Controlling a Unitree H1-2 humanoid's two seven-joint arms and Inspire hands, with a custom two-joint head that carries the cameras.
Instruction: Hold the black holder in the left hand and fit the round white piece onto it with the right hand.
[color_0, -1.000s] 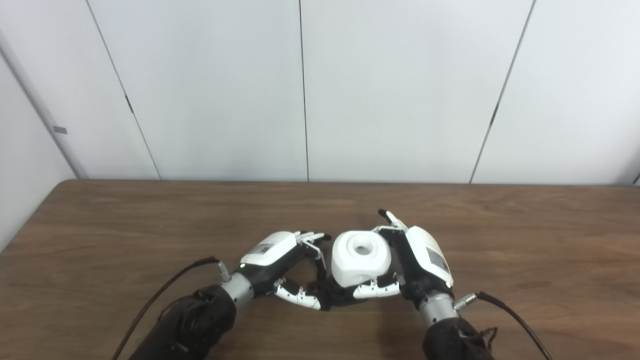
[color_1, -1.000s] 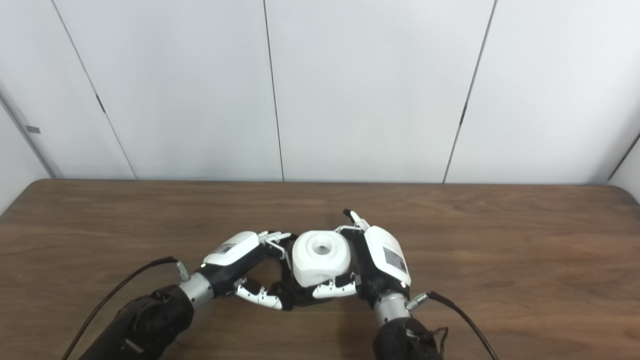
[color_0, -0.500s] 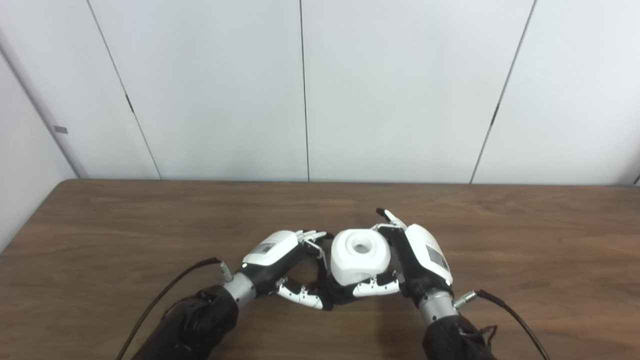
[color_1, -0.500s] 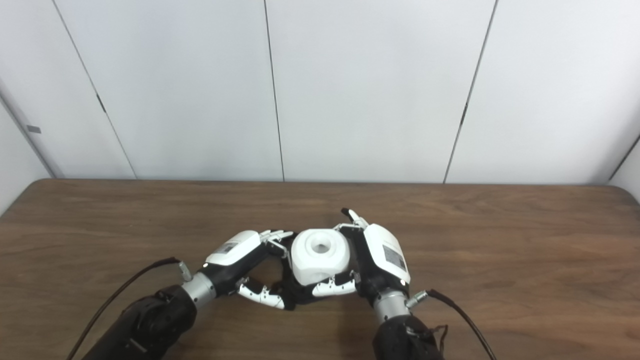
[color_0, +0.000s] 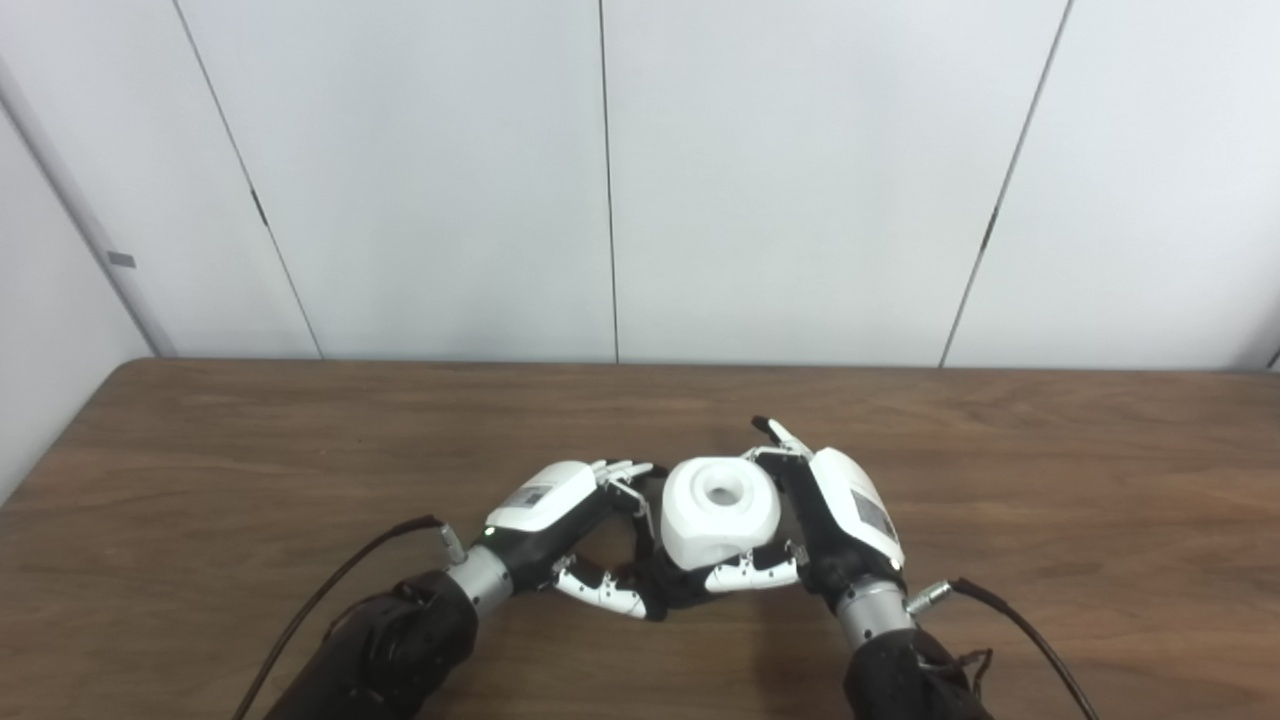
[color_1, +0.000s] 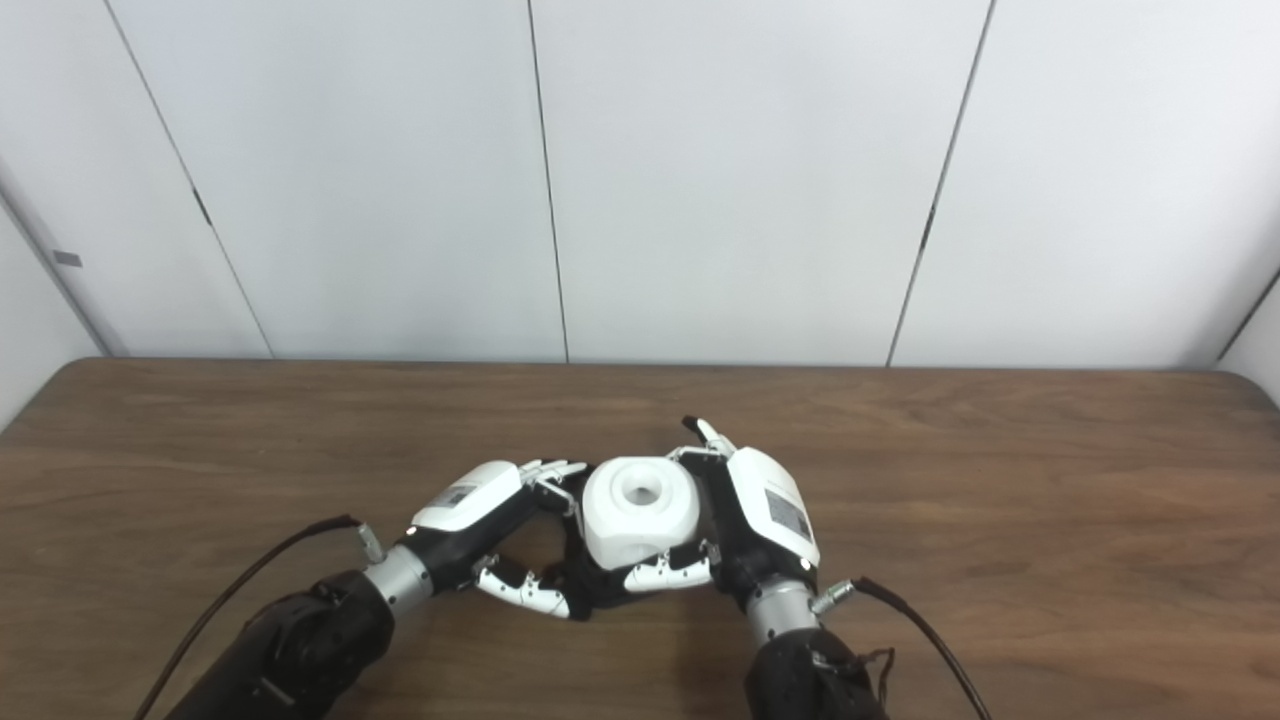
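Note:
The round white piece (color_0: 720, 510) has a hole in its top and sits between my two hands at the table's middle. My right hand (color_0: 835, 525) is shut on it, thumb under its front and fingers behind it. The black holder (color_0: 668, 590) shows only as a dark part below the white piece, mostly hidden. My left hand (color_0: 570, 535) is curled around that dark part from the left, fingers touching the white piece's left side. In the right eye view the white piece (color_1: 640, 510) sits the same way between the left hand (color_1: 490, 530) and right hand (color_1: 765, 530).
The brown wooden table (color_0: 250, 470) stretches wide to both sides, its far edge against a white panelled wall (color_0: 600, 180). Black cables run from both wrists (color_0: 1020, 625) toward the near edge.
Both hands and the white piece have hardly moved. The grips look the same.

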